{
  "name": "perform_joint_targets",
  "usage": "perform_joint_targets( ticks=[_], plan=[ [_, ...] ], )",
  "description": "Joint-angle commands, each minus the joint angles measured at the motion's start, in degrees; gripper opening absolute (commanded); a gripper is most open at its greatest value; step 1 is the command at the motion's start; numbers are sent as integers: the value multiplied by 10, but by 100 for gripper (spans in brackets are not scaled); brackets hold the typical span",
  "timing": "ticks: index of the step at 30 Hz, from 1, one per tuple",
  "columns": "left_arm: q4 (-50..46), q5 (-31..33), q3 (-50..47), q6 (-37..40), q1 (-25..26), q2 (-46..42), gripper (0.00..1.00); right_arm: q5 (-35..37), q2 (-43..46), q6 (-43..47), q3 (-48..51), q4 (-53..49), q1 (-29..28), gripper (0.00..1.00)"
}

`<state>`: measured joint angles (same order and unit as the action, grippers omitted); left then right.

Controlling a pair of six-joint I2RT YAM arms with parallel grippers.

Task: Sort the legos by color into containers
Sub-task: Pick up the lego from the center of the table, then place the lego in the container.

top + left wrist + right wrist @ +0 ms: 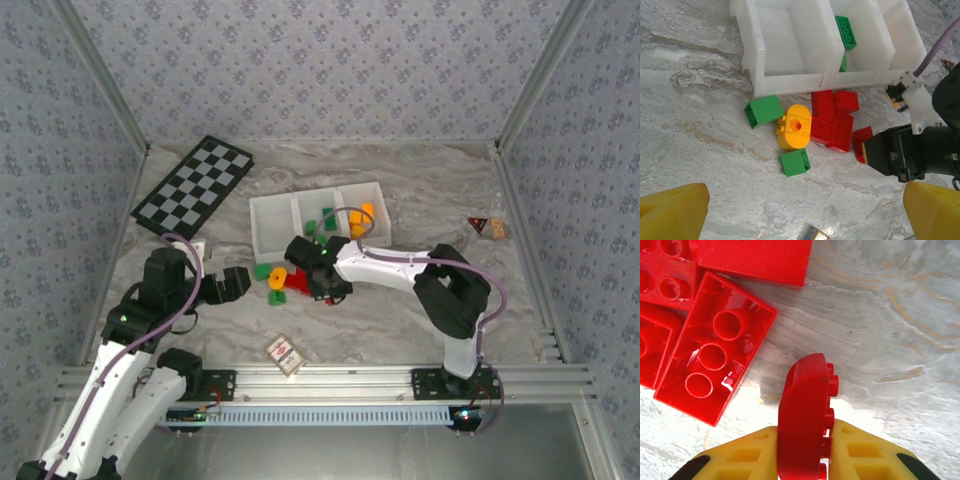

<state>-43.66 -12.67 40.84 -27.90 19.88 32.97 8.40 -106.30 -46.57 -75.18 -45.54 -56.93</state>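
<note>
My right gripper [805, 442] is shut on a red curved brick [806, 405], held on edge just above the table beside several flat red bricks [715, 367]. From the left wrist view that same brick [861, 142] pokes out of the right gripper's black body. In front of the white tray [790, 82] lie a red cluster [832, 120], a yellow rounded brick [796, 127] and two green bricks [764, 110] [795, 162]. The tray's [270, 235] left compartment is bare, the middle holds green bricks [326, 222], the right holds orange-yellow ones [362, 218]. My left gripper [802, 220] hangs open to their left.
A black-and-grey checkerboard [195, 185] lies at the back left. A small white card with a red mark [285, 352] sits near the front edge. Two small objects [488, 227] rest at the far right. Patterned walls enclose the table.
</note>
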Motion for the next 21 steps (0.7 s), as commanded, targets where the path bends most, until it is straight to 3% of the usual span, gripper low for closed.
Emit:
perform_joint_targets(
  ticks=[1,6,14,21],
  plan=[
    [7,-8,-2,3,-3,-6,100,38,53,31,-34,-37,-1,26],
    [7,-7,-2,3,-4,-7,100,40,62,79,-89,-30,4,28],
    [6,-3,-2,3,-3,-10,100,23,-24,168,-250,-17,32,28],
    [-2,15,2,3,-4,-17,100,-62,-95,188,-327,36,76,28]
  ],
)
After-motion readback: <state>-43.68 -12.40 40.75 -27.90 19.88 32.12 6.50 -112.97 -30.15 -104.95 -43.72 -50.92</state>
